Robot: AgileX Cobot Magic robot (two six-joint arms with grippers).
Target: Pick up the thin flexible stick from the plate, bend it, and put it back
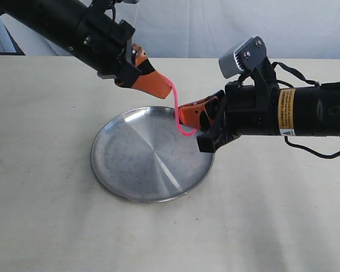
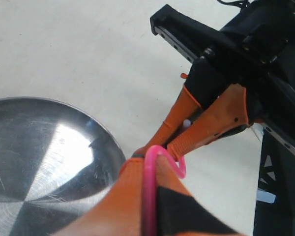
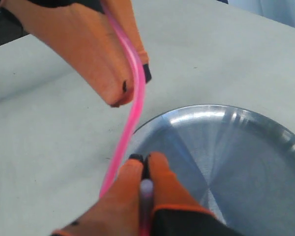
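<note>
Left wrist view apparently crops much of the plate [image 2: 39, 162].

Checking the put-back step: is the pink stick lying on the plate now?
No, the pink stick hangs bent in the air between the left hand and right hand, above the plate.

Open tabletop [image 1: 45, 221] around the plate [image 1: 127, 175]

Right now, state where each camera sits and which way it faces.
Exterior: above the table, looking down at the plate; both arms show, left gripper and right gripper pinching the bent pink stick.
Left wrist: on the left arm, facing along its own orange fingers toward the right gripper.
Right wrist: on the right arm, facing along its own fingers toward the left gripper.
Shared: all show stick and plate.
</note>
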